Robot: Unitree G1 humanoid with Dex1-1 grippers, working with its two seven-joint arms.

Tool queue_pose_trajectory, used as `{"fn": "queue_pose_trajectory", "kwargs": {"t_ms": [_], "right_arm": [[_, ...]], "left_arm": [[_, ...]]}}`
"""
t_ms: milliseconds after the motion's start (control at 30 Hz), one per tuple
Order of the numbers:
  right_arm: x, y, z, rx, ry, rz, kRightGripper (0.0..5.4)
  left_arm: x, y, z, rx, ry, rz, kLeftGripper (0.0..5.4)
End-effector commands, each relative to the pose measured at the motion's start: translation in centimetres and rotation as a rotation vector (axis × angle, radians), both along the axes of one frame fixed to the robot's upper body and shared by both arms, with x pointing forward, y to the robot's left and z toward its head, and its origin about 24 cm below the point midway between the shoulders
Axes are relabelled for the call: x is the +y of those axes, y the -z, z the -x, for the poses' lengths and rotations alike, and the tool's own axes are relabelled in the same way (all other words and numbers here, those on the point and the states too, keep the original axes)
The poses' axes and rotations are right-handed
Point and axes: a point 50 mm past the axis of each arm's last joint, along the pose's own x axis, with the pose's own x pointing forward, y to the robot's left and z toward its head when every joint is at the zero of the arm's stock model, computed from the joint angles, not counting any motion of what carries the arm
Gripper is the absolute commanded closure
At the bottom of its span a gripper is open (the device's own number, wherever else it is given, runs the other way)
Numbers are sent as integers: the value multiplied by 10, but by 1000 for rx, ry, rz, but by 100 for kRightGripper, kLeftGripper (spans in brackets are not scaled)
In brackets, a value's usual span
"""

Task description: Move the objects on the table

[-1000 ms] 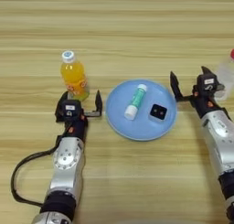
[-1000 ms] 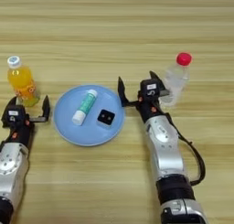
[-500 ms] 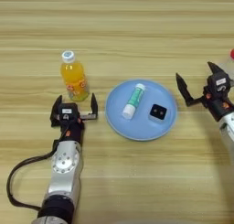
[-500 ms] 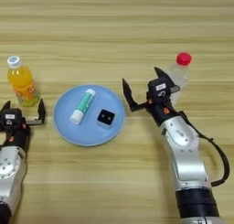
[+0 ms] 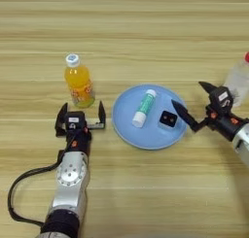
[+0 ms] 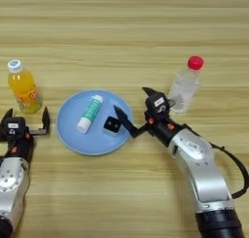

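The orange-drink bottle [image 5: 79, 86] stands upright at the left of the wood-grain table [image 5: 126, 33]. My left gripper [image 5: 81, 116] is open just in front of it, fingers spread, holding nothing. A teal-and-white tube [image 5: 144, 107] and the black square block [image 5: 168, 118] lie on a blue plate [image 5: 146, 137]. My right gripper [image 6: 130, 98] is open at the plate's right rim. Its lower finger [image 6: 125, 119] reaches over the rim close beside the block; I cannot tell whether it touches.
A clear plastic bottle [image 6: 184, 86] with a red cap [image 6: 195, 62] stands upright right of the plate, just behind my right gripper's wrist. A black cable [image 5: 19, 183] trails from the left arm.
My right gripper has swung left from beside the clear bottle to the plate's right rim, staying open. The left gripper has barely shifted in front of the orange bottle.
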Motion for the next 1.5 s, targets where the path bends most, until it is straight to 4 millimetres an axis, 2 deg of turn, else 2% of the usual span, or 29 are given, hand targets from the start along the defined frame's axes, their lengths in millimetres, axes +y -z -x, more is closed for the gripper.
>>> {"fn": "queue_pose_trajectory", "kwargs": {"t_ms": [33, 167, 333, 633, 767, 1133, 1500], "right_arm": [[5, -1, 5, 24, -80, 42, 0], [11, -2, 6, 29, -136, 77, 0], [15, 2, -3, 48, -147, 112, 0], [19, 18, -18, 99, -159, 150, 0], [24, 25, -17, 124, -184, 168, 0], [26, 30, -15, 128, -213, 208, 0], [17, 27, -17, 138, -157, 265, 156]], "left_arm": [[-1, 1, 2, -1, -2, -9, 1], [-2, 0, 3, -6, -4, -13, 1], [-4, -2, 4, -21, -12, -29, 1], [-8, -3, 6, -28, -18, -36, 1], [-9, -3, 6, -30, -19, -35, 1], [-10, -4, 7, -31, -19, -33, 1], [-10, -4, 7, -32, -19, -30, 0]]}}
